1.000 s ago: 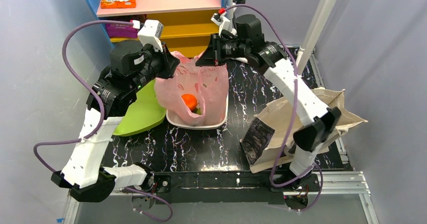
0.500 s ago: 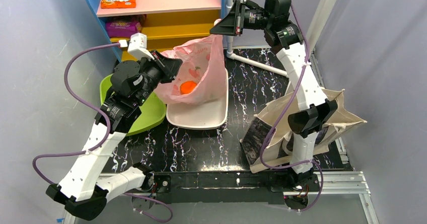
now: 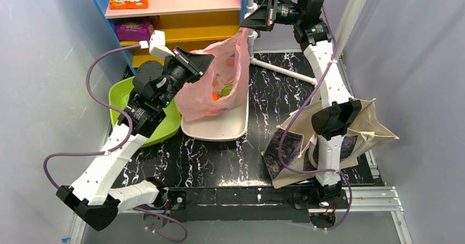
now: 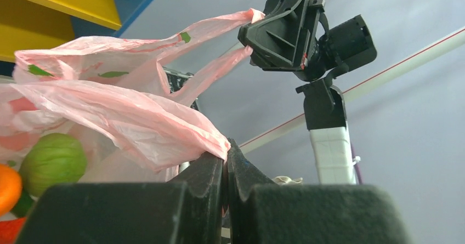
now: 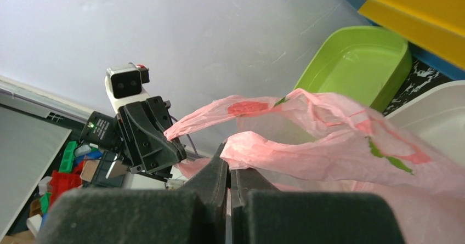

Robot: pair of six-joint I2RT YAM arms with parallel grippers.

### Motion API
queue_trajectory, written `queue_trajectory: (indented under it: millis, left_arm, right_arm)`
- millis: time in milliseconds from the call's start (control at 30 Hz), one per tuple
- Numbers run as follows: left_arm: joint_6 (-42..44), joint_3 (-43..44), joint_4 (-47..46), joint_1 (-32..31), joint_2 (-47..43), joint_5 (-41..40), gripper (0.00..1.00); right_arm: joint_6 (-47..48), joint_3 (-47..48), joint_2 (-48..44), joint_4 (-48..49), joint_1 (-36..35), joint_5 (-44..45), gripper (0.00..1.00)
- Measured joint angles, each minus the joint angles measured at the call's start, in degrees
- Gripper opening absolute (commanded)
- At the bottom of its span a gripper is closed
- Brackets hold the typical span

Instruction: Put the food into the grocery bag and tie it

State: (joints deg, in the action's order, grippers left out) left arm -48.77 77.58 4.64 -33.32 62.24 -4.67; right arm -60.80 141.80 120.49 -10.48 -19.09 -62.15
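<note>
The pink grocery bag (image 3: 219, 77) hangs lifted between both grippers above the white tray (image 3: 219, 128). My left gripper (image 3: 207, 59) is shut on its left handle; in the left wrist view (image 4: 225, 152) the jaws pinch pink film (image 4: 137, 118). My right gripper (image 3: 245, 24) is shut on the right handle, held high; the right wrist view (image 5: 229, 155) shows the film (image 5: 307, 151) clamped. Inside the bag I see an orange fruit (image 4: 6, 188), a pale green round vegetable (image 4: 54, 162) and a red piece (image 4: 11, 230). The orange also shows through the bag from above (image 3: 217, 96).
A lime green bowl (image 3: 164, 120) lies left of the tray. A beige canvas tote (image 3: 323, 140) lies at the right around the right arm. A shelf unit (image 3: 181, 13) with snack packs stands at the back. A white pole (image 3: 285, 68) crosses behind the bag.
Both grippers have raised the bag off the tray by its handles. The right arm went up and back; the left gripper moved right and up. The bag now hangs narrower and taller.
</note>
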Motion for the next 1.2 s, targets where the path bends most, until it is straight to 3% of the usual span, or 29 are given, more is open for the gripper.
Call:
queue_trajectory:
  millis: [467, 867, 967, 1133, 1200]
  left_arm:
    - [-5.27, 0.15, -2.89, -5.31, 5.33, 0.83, 0.00]
    - [2.84, -3.23, 2.32, -5.44, 1.99, -1.77, 0.10]
    - [4.96, -3.78, 3.48, -5.44, 0.79, -1.79, 0.13]
    - [9.22, -3.76, 5.35, -5.44, -1.77, -1.99, 0.28]
    - [11.23, -3.76, 6.67, -5.44, -2.93, -1.95, 0.34]
  right_arm:
    - [-2.71, -1.05, -0.07, 5.55, 2.19, -4.76, 0.01]
    - [-1.07, -21.77, -6.32, 10.75, -3.65, -18.25, 0.01]
    - [-6.49, -27.36, -7.76, 20.44, -6.23, -22.21, 0.01]
    - [-35.26, -31.17, -5.25, 56.06, -9.62, -24.50, 0.01]
    - [-42.97, -31.17, -4.11, 65.18, -10.69, -24.48, 0.01]
